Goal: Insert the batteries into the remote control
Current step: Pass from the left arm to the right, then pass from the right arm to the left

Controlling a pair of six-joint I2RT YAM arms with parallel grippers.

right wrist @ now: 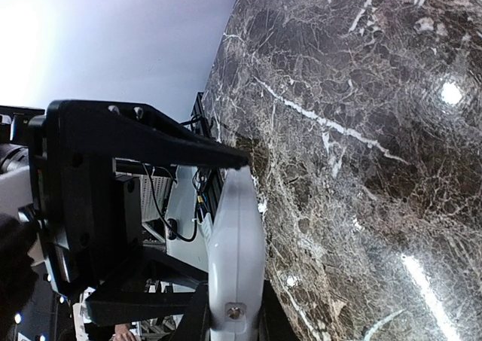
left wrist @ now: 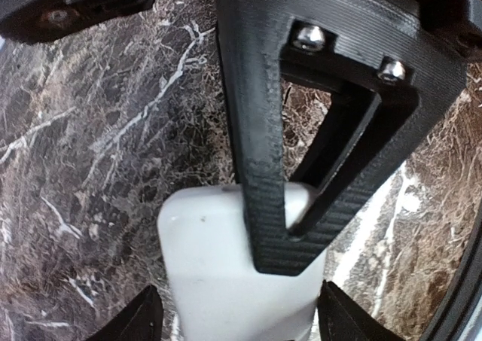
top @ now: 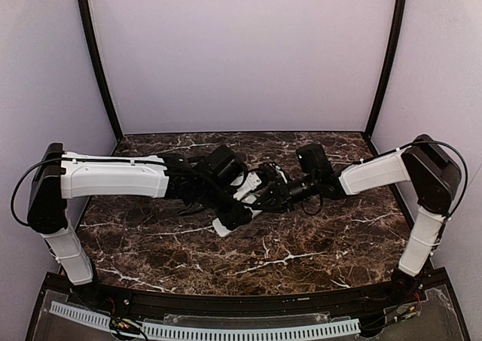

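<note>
White remote control (left wrist: 203, 281), right hand (top: 260, 196) pinching sideways

The bench (top: 316, 243) is a glossy, dark brown, marble-patterned slab with white veins, enclosed by pale lilac panels (top: 241, 55). Whether the white remote control (top: 224, 226) rests its lower end on it is unclear.

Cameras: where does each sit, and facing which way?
Top external: above, behind the robot, facing down at the table; left arm, right arm show.
Left wrist: on the left arm, facing down onto the remote control; own fingers show.
Right wrist: on the right arm, facing along the table; own fingers show.
Shared: all see the remote control.
</note>
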